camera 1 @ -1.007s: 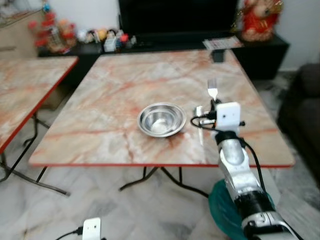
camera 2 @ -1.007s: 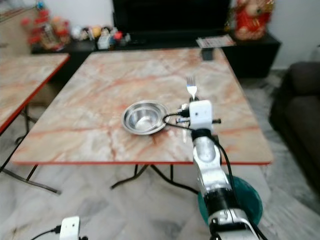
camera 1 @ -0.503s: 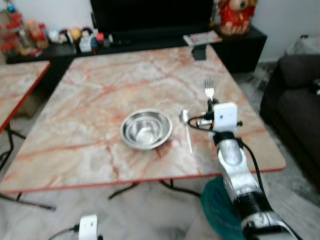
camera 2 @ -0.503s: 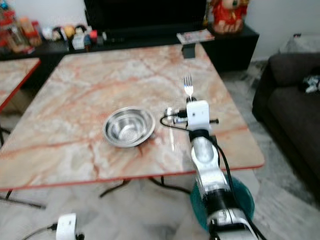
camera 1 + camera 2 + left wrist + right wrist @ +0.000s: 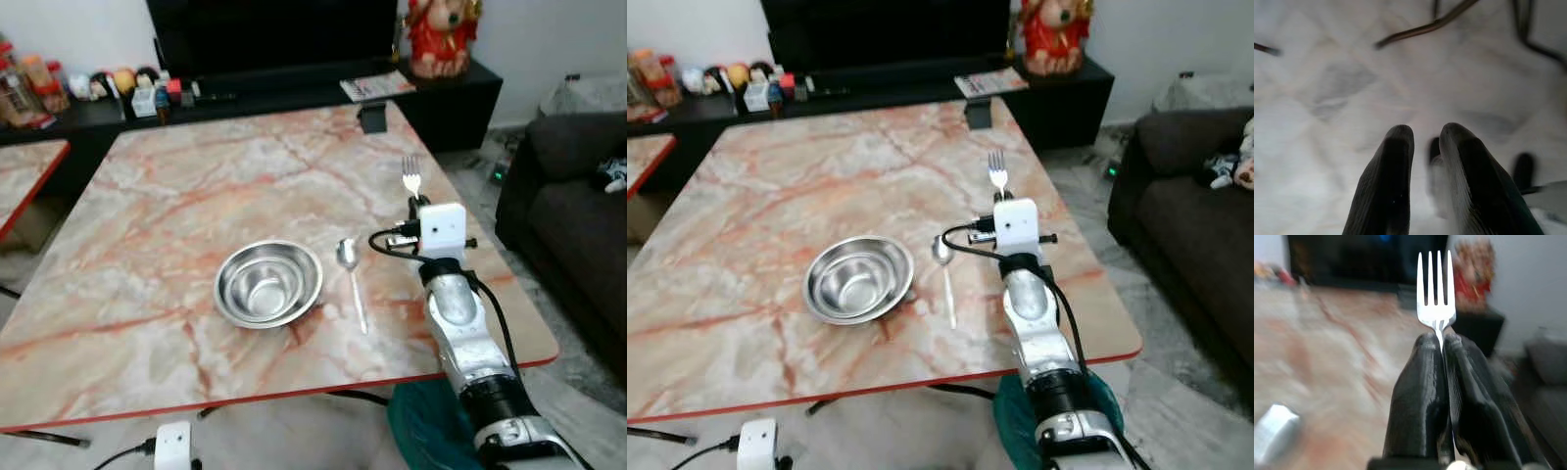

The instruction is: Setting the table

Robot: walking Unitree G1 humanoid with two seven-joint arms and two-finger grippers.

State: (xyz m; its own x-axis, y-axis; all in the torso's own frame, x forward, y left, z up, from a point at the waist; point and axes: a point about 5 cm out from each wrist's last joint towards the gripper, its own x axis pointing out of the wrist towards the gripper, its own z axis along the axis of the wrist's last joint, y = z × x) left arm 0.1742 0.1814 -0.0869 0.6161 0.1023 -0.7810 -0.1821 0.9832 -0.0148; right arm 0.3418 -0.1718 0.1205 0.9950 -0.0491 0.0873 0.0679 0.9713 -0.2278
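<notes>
bowl on table | spoon just right of bowl
</notes>
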